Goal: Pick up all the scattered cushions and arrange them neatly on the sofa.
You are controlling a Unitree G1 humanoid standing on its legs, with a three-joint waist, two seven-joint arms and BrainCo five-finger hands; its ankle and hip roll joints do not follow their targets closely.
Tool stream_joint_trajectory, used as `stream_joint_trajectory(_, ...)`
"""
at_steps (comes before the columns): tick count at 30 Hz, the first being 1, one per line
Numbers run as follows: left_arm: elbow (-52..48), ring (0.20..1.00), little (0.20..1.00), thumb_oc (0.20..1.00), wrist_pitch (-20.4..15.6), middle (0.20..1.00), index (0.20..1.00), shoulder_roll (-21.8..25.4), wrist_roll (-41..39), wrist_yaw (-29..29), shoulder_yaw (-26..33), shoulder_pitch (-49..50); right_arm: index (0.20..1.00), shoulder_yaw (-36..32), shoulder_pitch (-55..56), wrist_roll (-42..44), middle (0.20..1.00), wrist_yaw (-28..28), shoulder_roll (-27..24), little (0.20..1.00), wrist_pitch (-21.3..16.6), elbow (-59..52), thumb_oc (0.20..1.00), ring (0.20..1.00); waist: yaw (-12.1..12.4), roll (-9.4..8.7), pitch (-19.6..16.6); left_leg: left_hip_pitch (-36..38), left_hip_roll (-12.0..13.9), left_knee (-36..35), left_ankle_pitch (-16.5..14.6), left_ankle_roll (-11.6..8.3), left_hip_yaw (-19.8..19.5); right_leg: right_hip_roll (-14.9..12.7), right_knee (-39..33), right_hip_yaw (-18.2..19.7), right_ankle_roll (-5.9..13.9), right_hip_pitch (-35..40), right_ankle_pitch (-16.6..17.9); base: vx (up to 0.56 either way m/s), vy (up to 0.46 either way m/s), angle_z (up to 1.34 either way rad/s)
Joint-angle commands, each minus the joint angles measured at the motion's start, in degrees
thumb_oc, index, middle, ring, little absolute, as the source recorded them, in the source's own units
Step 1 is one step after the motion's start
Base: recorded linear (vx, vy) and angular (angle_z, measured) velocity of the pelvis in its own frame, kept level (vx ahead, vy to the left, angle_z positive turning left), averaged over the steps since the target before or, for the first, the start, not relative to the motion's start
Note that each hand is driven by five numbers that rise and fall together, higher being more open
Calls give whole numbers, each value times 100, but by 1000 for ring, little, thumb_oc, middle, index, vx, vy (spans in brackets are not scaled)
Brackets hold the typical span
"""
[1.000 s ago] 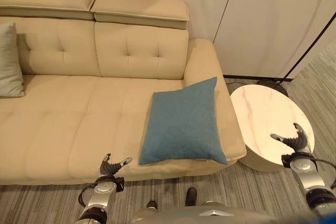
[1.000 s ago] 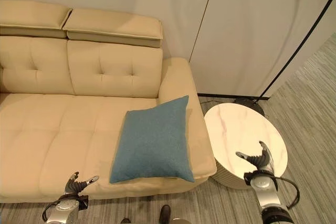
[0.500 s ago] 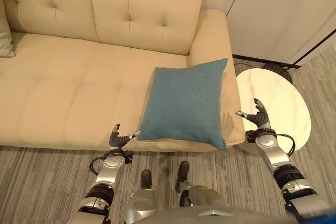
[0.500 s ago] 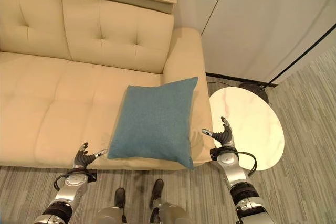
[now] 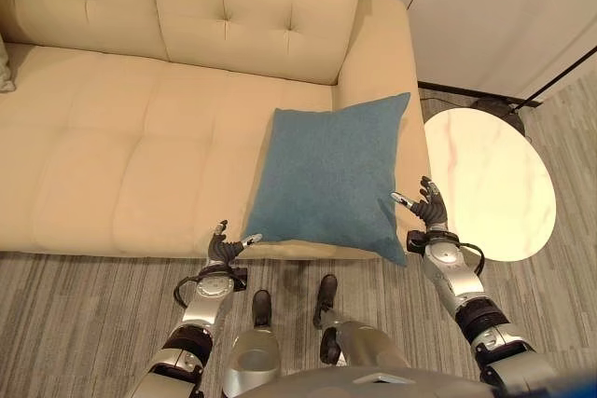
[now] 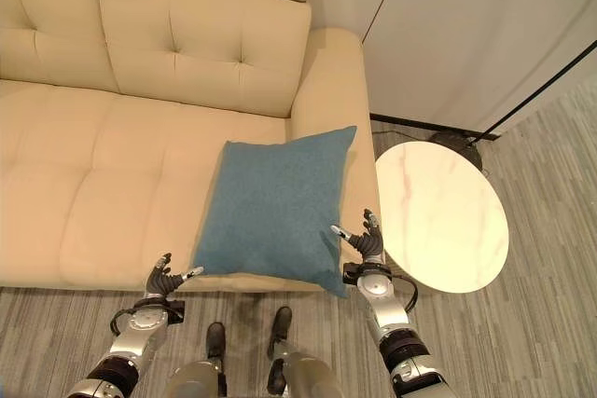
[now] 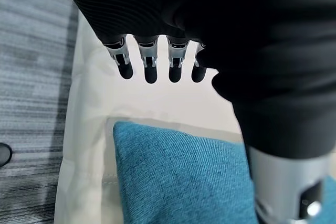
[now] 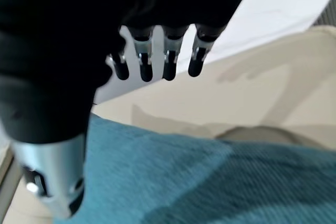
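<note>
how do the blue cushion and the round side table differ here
The blue cushion is square, soft teal fabric; the round side table is hard, white and marble-veined. The cushion lies on the sofa seat by the armrest with one corner past the front edge; the table stands on the floor beside the sofa. Each robot hand, left and right, flanks the cushion, not the table.

Striped grey carpet [image 5: 84, 323] under me, a round white marble-topped side table [image 5: 490, 184] off to my right, and pale wall panels [image 6: 485, 34] behind it split by a dark line.
</note>
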Motion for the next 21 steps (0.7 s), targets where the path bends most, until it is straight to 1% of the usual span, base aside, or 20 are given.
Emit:
stream_joint_trajectory(1, 11, 1000, 1000, 1000, -242, 1000, 1000, -8, -78, 129, -262, -310, 1000, -52, -212, 76, 1000, -7, -55, 1000, -279, -305, 1000, 1000, 59, 23, 38, -415, 88, 129, -12, -194, -170, -303, 278, 28, 550, 133, -334, -42, -4, -2)
stream_joint_trajectory(8, -214, 1000, 1000, 1000, -405, 1000, 1000, -18, -261, 312, -380, -748, 1000, 135, -485, 30, 1000, -70, -5, 1000, -232, -106, 1000, 1000, 52, 121, 343, -863, 71, 331, 28, -207, -244, -355, 388, -8, 517, -235, -276, -36, -2, 4)
stream_joint_trajectory(16, -331, 1000, 1000, 1000, -591, 1000, 1000, 62, -520, 543, -301, -1185, 1000, 256, -823, 8, 1000, -151, 84, 1000, -241, -1, 1000, 1000, 23, 162, 475, -1306, 70, 466, 93, -223, -279, -389, 416, 8, 508, -610, -179, -6, 0, 2)
stream_joint_trajectory(21, -346, 1000, 1000, 1000, -743, 1000, 1000, 146, -752, 684, -225, -1538, 1000, 355, -1095, 7, 1000, -197, 132, 1000, -281, 38, 1000, 1000, -38, 265, 550, -1552, 36, 475, 145, -236, -323, -427, 464, 7, 496, -877, -170, 2, 2, -1)
